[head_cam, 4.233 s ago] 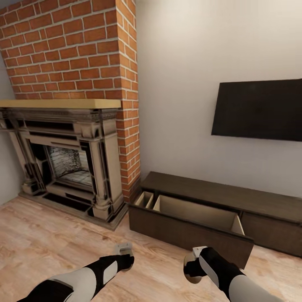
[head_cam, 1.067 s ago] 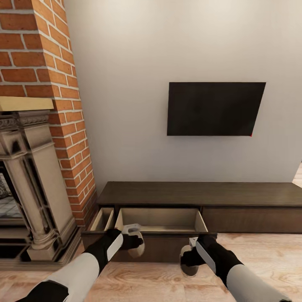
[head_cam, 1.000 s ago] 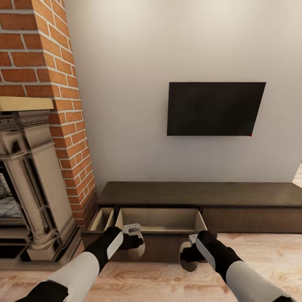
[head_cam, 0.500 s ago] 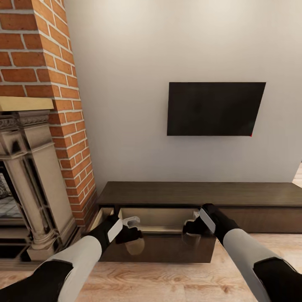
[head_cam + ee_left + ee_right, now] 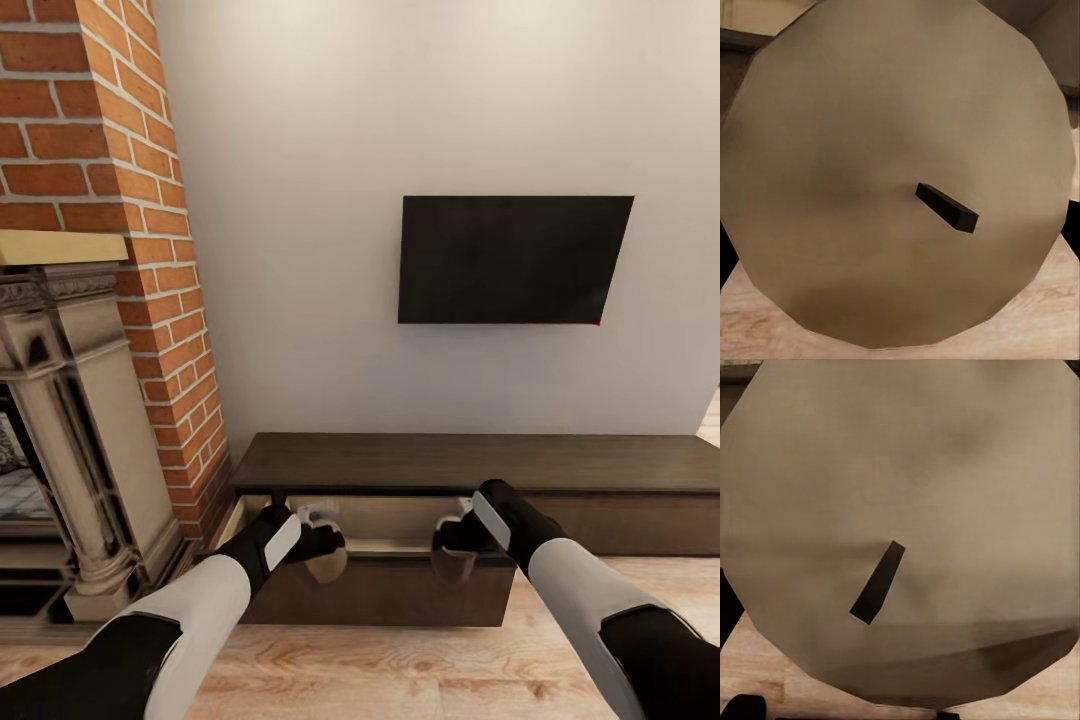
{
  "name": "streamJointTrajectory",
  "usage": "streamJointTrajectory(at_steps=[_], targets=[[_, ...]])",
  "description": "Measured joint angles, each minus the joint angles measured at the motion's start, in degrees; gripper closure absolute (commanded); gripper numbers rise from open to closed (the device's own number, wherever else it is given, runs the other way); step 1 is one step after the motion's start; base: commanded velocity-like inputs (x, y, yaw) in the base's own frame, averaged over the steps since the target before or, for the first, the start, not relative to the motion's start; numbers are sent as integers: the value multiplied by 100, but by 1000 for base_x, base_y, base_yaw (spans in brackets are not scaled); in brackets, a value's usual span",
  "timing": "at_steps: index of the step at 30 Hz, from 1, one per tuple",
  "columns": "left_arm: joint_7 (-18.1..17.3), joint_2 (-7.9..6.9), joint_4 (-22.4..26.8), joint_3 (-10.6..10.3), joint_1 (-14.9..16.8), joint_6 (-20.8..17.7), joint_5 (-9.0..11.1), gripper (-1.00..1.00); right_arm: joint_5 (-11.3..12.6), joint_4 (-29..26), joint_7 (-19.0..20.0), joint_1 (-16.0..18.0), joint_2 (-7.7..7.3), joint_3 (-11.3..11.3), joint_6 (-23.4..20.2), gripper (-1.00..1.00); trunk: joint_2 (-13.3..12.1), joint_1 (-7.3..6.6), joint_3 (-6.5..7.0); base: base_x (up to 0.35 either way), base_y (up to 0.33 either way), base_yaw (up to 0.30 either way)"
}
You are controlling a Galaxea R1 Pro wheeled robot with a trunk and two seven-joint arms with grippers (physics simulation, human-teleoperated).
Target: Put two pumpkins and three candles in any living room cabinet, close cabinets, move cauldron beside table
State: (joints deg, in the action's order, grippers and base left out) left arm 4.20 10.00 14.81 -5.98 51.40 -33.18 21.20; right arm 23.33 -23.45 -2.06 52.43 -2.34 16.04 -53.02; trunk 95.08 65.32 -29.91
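The cabinet (image 5: 520,462) is a long, low, dark brown unit against the wall, with one drawer (image 5: 380,592) pulled out and its pale inside showing. My left gripper (image 5: 322,547) is shut on a grey-tan candle (image 5: 329,566) at the drawer's left front rim. My right gripper (image 5: 451,545) is shut on another candle (image 5: 453,565) at the drawer's right front rim. In the left wrist view that candle (image 5: 870,187) shows its round top and dark wick up close. The right wrist view shows the same of the other candle (image 5: 915,487).
An ornate grey fireplace (image 5: 70,420) and a red brick chimney (image 5: 150,230) stand close on the left. A dark TV (image 5: 515,258) hangs on the wall above the cabinet. Light wood plank floor (image 5: 400,670) lies in front of the drawer.
The camera swung from the fireplace to face the cabinet. Then both arms rose and reached forward, carrying the candles from in front of the drawer up to its front rim.
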Motion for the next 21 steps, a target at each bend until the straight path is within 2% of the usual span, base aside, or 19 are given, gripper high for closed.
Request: streamJointTrajectory(at_steps=[5, 7, 10, 12, 15, 21], targets=[[-4, 0, -26, -8, 0, 359, -14, 100, -10, -15, 0, -10, 4, 46, 430, 100, 0, 0, 0, 0, 0, 0], [-5, 0, -33, -7, -1, 475, -17, 100, -6, -19, 3, -13, 4, 186, 650, 100, 0, 0, 0, 0, 0, 0], [-5, 0, -47, -7, -1, 564, -19, 100, 17, -25, 22, -22, 5, 633, 887, 100, 0, 0, 0, 0, 0, 0], [-5, 0, -102, -13, -2, 591, -15, 100, 41, -31, 63, -24, 8, 852, 981, 100, 0, 0, -1, 0, 0, 0], [-8, 0, -203, -14, -2, 613, -18, 100, 64, -34, 92, -26, 36, 989, 1077, 100, 0, 0, -1, 0, 0, 0], [-11, 0, -289, -9, 0, 632, -18, 100, 42, -35, 76, -29, 138, 1071, 1261, 100, 0, 0, 0, 0, 0, 0]])
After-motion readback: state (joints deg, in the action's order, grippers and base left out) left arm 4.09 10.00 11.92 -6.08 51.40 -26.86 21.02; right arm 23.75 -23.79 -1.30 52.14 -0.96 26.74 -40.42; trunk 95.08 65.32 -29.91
